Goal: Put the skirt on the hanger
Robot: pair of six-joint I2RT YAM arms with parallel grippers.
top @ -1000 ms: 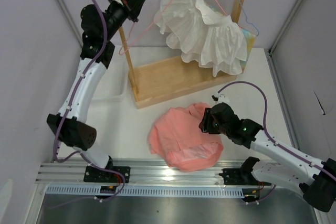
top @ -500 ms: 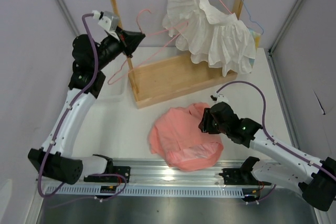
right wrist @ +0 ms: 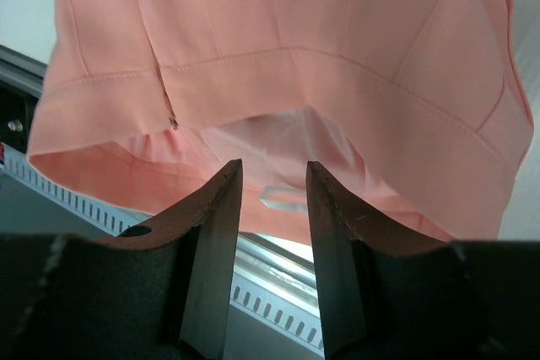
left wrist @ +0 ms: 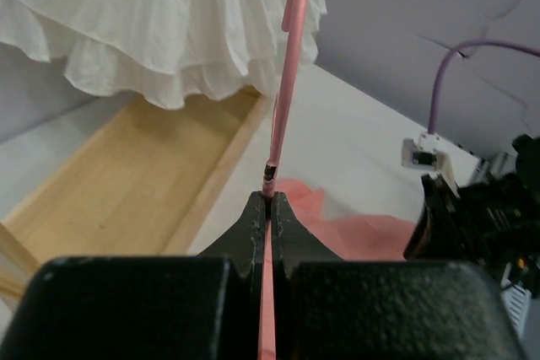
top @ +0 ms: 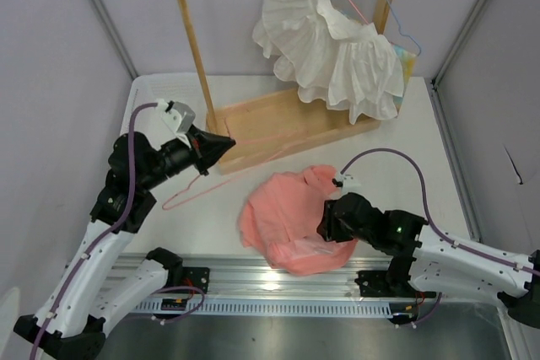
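Observation:
The salmon-pink skirt (top: pixel 287 227) lies crumpled on the table near the front rail. My left gripper (top: pixel 226 147) is shut on the pale-pink wire hanger (top: pixel 181 195), which it holds high over the table, left of the skirt. In the left wrist view the hanger's wire (left wrist: pixel 287 65) runs out from between the closed jaws of the gripper (left wrist: pixel 272 198), with the skirt (left wrist: pixel 337 225) beyond. My right gripper (top: pixel 323 223) hovers at the skirt's right side. Seen from the right wrist, that gripper (right wrist: pixel 272 168) is open, its fingers apart in front of the skirt's hem (right wrist: pixel 295 56).
A wooden rack (top: pixel 278 124) stands at the back. On its top rail hangs a white ruffled garment (top: pixel 329 40) on its own hanger, with a light-blue hanger (top: pixel 407 37) beside it. The metal rail (top: pixel 270 280) runs along the near edge.
The left arm has swung down from the rack's rail, carrying the hanger nearer the skirt, still well above the table. The right gripper has shifted slightly nearer and narrowed a little.

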